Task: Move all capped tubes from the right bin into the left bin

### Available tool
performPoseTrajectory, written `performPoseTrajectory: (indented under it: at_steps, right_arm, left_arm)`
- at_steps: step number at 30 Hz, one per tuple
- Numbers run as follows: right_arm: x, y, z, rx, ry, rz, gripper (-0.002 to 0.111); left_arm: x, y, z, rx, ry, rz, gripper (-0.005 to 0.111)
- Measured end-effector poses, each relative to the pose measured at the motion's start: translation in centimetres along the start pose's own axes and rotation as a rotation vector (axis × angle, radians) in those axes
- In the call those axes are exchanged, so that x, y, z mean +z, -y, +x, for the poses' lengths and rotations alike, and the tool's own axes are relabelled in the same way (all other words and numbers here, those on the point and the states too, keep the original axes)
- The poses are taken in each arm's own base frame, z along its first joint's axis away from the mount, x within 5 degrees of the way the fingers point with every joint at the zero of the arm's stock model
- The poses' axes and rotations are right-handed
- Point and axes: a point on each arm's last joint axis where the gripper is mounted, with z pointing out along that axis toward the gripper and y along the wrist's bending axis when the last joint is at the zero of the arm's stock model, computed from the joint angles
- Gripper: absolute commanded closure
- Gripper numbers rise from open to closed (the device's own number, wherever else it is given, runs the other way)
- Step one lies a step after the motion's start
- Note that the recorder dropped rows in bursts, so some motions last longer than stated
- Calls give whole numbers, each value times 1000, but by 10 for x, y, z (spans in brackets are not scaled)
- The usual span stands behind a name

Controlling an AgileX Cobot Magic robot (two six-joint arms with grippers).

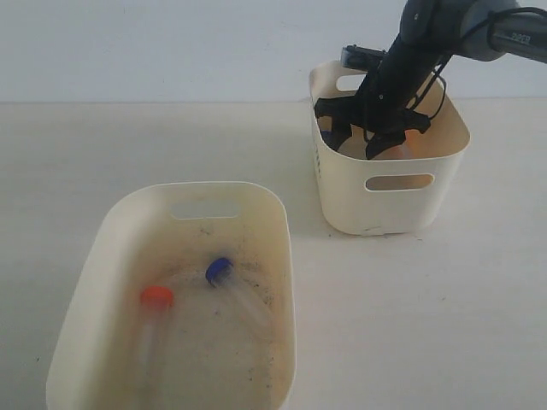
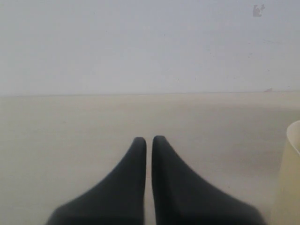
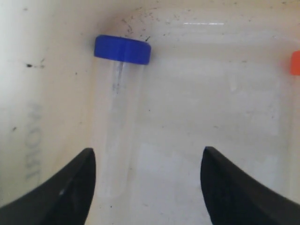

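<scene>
At 1 o'clock in the exterior view, the cream plastic right bin (image 1: 402,213) holds a clear blue-capped tube (image 3: 119,117) lying flat beside a wall. Its cap points away from the spread right gripper (image 3: 147,159), and open floor separates it from an orange cap (image 3: 295,63). At 7 o'clock, the speckled left bin (image 1: 286,282) holds an orange-capped tube (image 1: 156,297) pointing to 12 and a second blue-capped tube (image 1: 220,270) pointing to 11. The left gripper (image 2: 149,140) is pressed together over the table.
</scene>
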Motion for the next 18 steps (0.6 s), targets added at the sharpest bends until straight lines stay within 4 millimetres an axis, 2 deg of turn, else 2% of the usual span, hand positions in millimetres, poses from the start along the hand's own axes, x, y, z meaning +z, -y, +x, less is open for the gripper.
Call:
performPoseTrajectory:
  at_steps: [7,14,18]
  right_arm:
    - [1,-2,0,13,0,5,46]
    - [19,2,6,46,-50,0,46]
    - [20,2,6,52,-52,-5,46]
  left_arm:
    - [0,0,0,0,0,0,103]
    - [0,0,0,0,0,0,103]
    - [0,0,0,0,0,0,103]
